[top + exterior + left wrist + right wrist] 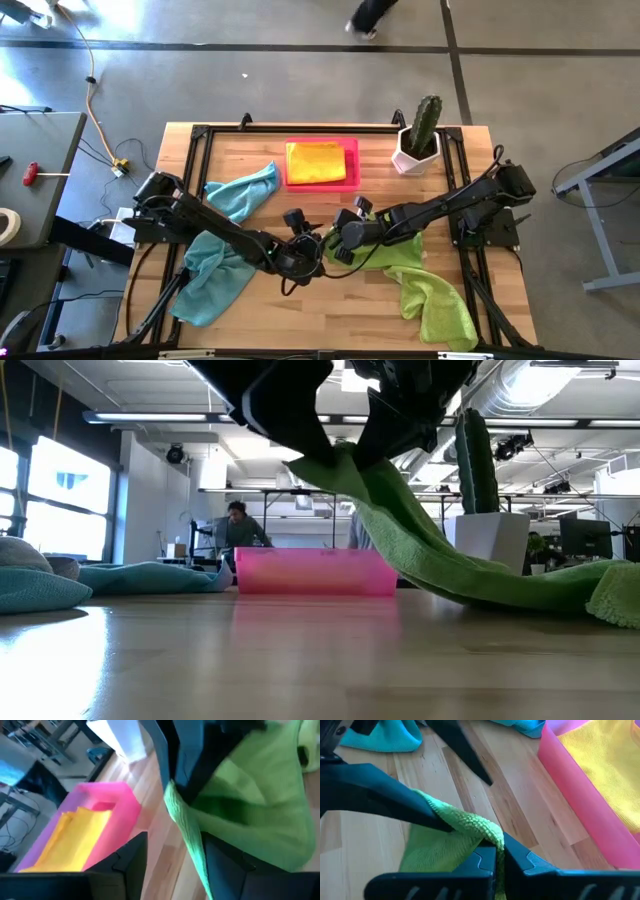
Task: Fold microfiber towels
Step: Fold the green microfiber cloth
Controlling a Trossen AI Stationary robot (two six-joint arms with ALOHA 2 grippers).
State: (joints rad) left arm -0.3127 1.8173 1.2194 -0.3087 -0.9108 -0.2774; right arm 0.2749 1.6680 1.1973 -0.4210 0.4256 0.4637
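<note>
Right gripper (495,852) is pinched shut on a raised edge of a lime green towel (425,290), near the middle of the bench (330,300); its own wrist view shows the cloth bunched between the closed fingers. Left gripper (305,248) meets it there, just beside it, and its wrist view shows a fold of the same green cloth lying between its dark fingers (225,865) (whether those fingers are actually pressing on it, or merely stand around it, cannot be told). From the pinched edge the green towel slopes down to the bench top and trails off to the right; a second green towel lies crumpled at the front right corner.

Two teal-blue towels (215,275) lie toward the left: one lies on the bench top at the front left, under the left arm, the other sits crumpled beside the pink tray (352,165). That tray stands at the back edge, with a folded yellow towel (316,162) inside it. A potted cactus (420,135) stands at the back right corner. In the low view both grippers are cut off by the picture's upper border, and a person (238,525) shows far behind the tray, partly hidden by it.
</note>
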